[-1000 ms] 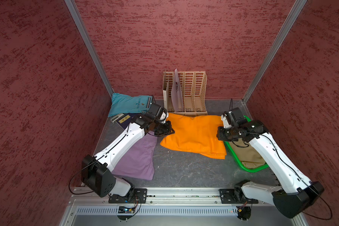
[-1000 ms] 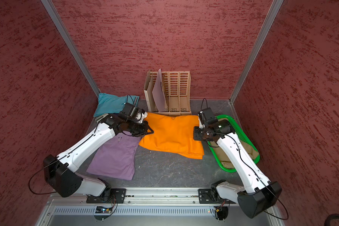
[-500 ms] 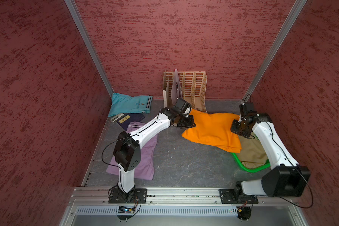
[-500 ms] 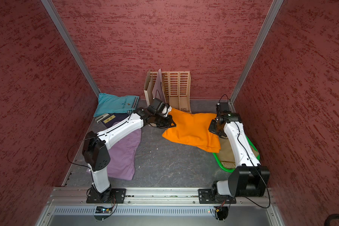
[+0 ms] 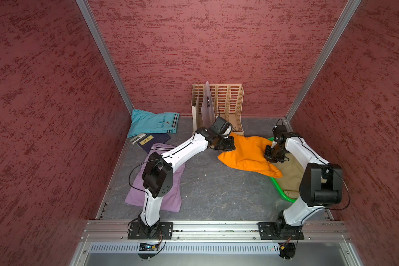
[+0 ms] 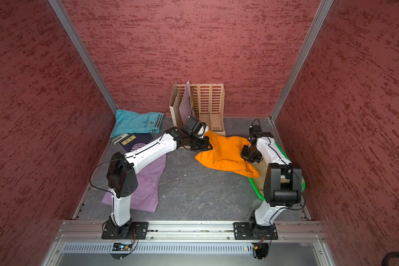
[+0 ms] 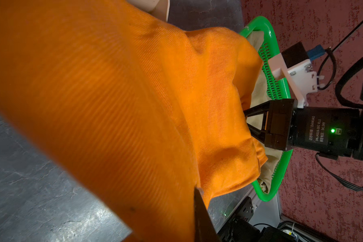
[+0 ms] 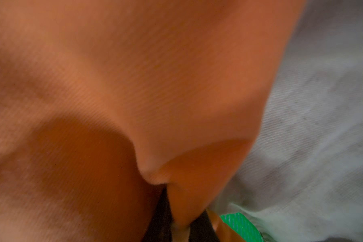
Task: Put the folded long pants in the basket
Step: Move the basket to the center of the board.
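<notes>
Both top views: orange pants [image 5: 244,154] moved, seemingly partly over the basket [image 5: 282,192]

Bare grey floor [image 5: 212,188] between the lilac pants [image 5: 172,202] and the orange pants [image 5: 244,154] leaves an open lane from the front rail [image 5: 217,226] to the file organizer [image 5: 230,103] at the back; the left arm [image 5: 184,149] slants across its far end. Orange cloth drapes over the basket [image 7: 265,197] rim facing that lane, khaki pants [image 5: 290,177] fill the basket, and the right arm [image 5: 309,159] stands over it. The back left corner holds turquoise pants [image 5: 152,122] and a dark booklet [image 5: 157,139].
</notes>
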Robot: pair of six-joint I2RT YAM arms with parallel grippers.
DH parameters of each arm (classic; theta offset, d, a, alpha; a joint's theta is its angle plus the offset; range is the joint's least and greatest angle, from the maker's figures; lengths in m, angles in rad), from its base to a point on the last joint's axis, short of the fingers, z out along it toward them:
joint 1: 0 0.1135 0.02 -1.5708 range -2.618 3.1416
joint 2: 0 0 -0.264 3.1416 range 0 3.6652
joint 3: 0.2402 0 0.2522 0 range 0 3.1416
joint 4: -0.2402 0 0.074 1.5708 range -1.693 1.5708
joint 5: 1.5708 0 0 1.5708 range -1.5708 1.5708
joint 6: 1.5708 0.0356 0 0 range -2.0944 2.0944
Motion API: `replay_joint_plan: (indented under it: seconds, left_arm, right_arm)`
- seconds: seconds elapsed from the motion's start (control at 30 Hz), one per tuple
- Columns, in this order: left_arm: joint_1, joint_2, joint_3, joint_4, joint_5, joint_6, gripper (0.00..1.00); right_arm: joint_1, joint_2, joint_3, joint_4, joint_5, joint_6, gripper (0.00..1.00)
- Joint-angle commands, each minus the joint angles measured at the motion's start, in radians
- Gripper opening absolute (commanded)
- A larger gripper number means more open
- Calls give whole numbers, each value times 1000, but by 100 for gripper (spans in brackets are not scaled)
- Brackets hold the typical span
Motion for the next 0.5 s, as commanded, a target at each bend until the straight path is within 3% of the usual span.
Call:
replay_joint_plan:
  seconds: [0.0,0.27,0.47]
  left_arm:
    - [-29,-137,-58,59,30,12,0]
    - [-28,-450,-352,14,-13,-40,0]
    - [-17,-650,-505,-55,21,-60,0]
  right_arm:
    - [138,-28,-37,-6,-274,-41,0]
    - [434,-139,-129,-48,-340,-50,0]
    - [639,-120,-130,-27,-431,-89,0]
